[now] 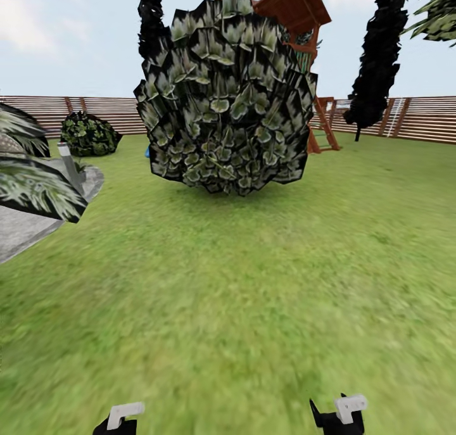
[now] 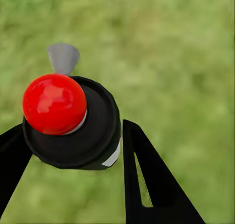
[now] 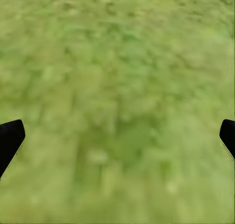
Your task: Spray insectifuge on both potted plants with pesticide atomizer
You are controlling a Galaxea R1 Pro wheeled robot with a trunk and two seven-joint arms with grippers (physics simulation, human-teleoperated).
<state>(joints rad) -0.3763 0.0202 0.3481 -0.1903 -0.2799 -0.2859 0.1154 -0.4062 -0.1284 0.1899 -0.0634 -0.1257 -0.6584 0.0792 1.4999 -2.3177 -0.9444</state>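
In the left wrist view I look down on the pesticide atomizer [image 2: 95,131]: a dark round body with a red knob [image 2: 54,104] on top, a grey nozzle [image 2: 62,57] and a sliver of white label. My left gripper [image 2: 73,153] is shut on it, one black finger [image 2: 147,185] on each side, over blurred lawn. My right gripper [image 3: 117,136] is open above bare grass, holding nothing. The ends of both arms show at the head view's bottom edge, the left [image 1: 120,419] and the right [image 1: 339,416]. The two small potted plants are not clearly visible.
A large shrub with white-striped leaves [image 1: 225,93] stands straight ahead on the lawn [image 1: 253,296]. At the left are a grey paved area [image 1: 25,226], a bollard lamp [image 1: 68,164] and palm fronds [image 1: 31,188]. A brown slatted fence [image 1: 418,118] and a wooden play tower [image 1: 297,11] lie behind.
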